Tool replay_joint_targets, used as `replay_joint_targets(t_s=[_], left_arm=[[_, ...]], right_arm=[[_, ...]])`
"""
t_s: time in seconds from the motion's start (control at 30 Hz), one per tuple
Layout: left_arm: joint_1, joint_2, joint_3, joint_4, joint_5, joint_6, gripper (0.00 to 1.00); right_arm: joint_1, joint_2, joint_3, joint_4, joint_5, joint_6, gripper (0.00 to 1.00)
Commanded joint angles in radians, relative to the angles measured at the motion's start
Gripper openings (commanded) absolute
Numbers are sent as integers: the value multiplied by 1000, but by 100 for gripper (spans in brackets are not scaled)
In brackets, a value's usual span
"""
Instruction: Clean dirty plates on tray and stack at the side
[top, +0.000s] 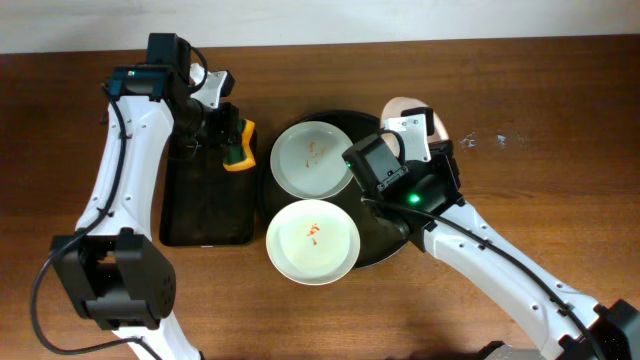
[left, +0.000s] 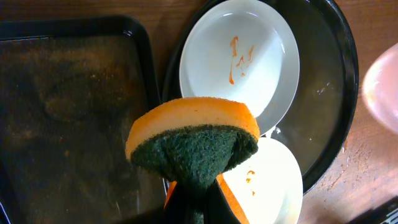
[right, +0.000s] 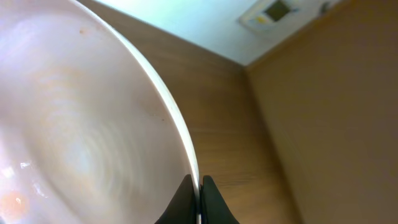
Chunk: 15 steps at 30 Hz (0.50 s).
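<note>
Two white plates with orange-red smears lie on the round black tray (top: 372, 128): a far plate (top: 310, 160) and a near plate (top: 312, 241) overhanging the tray's front rim. Both show in the left wrist view, far plate (left: 249, 62), near plate (left: 273, 186), tray (left: 329, 74). My left gripper (top: 232, 140) is shut on an orange and green sponge (left: 193, 143), held above the gap between the rectangular tray and the round tray. My right gripper (right: 200, 186) is shut on the rim of a third plate (right: 74, 124), held tilted up at the tray's far right (top: 408, 108).
A rectangular black tray (top: 205, 205) lies left of the round tray; its wet dark surface shows in the left wrist view (left: 68, 118). Bare wooden table lies right of the round tray (top: 540, 170).
</note>
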Motion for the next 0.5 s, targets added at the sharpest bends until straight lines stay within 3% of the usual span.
replay_joint_targets(t_s=[0.0, 0.1, 0.2, 0.33, 0.47], left_arm=[[5, -37, 19, -1, 0, 19, 0], [5, -38, 19, -2, -35, 19, 0], [5, -38, 19, -1, -44, 19, 0], [5, -37, 19, -1, -52, 19, 0], [5, -37, 19, -1, -52, 19, 0]], right_arm=[[-46, -25, 50, -44, -279, 92, 4], [-223, -25, 167, -182, -449, 171, 4], [-437, -25, 209, -210, -676, 176, 4], [-881, -19, 209, -213, -1157, 194, 4], [-1144, 77, 209, -138, -1278, 190, 4]])
